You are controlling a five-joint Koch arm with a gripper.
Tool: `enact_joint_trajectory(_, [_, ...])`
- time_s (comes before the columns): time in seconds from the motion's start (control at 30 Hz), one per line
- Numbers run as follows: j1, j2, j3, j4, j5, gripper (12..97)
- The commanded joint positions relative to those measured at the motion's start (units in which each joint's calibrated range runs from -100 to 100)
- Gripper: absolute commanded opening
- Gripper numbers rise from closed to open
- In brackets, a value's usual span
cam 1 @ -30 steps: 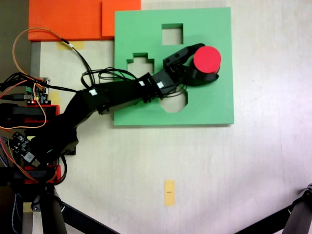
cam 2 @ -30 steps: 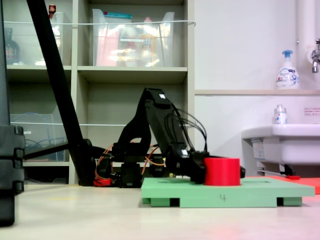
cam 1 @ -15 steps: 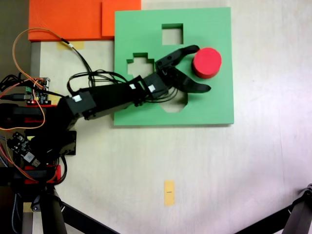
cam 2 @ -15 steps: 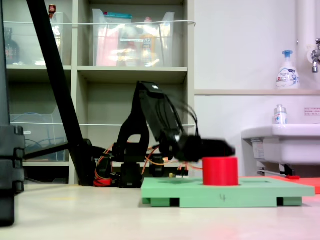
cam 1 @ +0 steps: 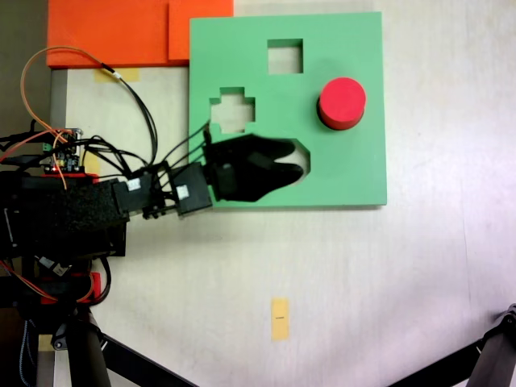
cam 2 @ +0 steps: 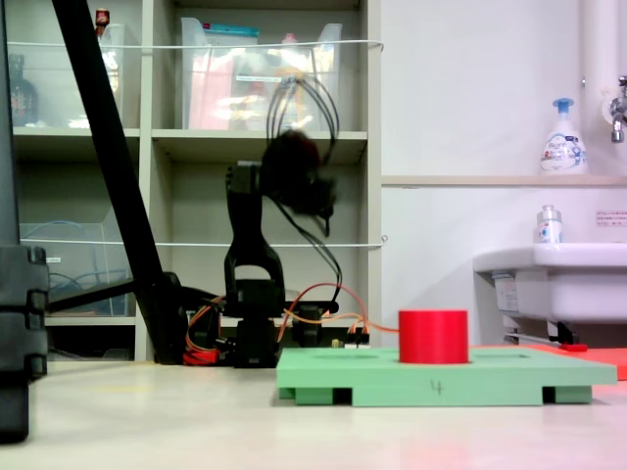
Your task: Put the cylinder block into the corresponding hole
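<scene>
**Red block set in the board, arm raised clear**

At the far left of the top-down view stood the arm's base with its orange wires, on the pale table (cam 1: pixel 387 266). From it the arm reached rightward, and its pincer (cam 1: pixel 292 161) hung over the near edge of the green board (cam 1: pixel 355 173), above the eight-sided cutout (cam 1: pixel 305 153), which it largely hid. The pincer was blurred and seen from above, so I cannot tell how far its jaws stood apart; nothing red showed in it, and it appeared to hold nothing. In the side view the arm was folded up high, with the pincer (cam 2: pixel 294 176) well above the board (cam 2: pixel 441 377).

Moving right across the board, the cross-shaped cutout (cam 1: pixel 232 114) and the square cutout (cam 1: pixel 285 56) lay bare. Further right sat the red block (cam 1: pixel 342 101), upright, well apart from the pincer. In the side view the block (cam 2: pixel 434 336) stood straight on the board, most of its height above the surface; the round hole beneath it could not be seen, so whether it was fully seated cannot be told.

Judging by this, the placing step looked done and the arm was at the withdrawing stage. The next move probably called only for the arm to settle at rest, unless the block needed pressing down.
</scene>
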Motion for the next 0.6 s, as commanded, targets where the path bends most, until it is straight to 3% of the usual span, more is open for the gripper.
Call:
enact_joint_trajectory(0.0, [-1.8,-8.1,-2.4,0.9,-5.1,49.3])
enact_joint_trajectory(0.13, [-5.2,-13.3,-14.7,0.7,-14.1,46.6])
enact_joint_trajectory(0.33, [-9.9,-14.0,-30.5,-0.2,-19.4,45.4])
enact_joint_trajectory(0.57, [-10.7,-13.4,-45.0,0.2,-19.8,45.6])
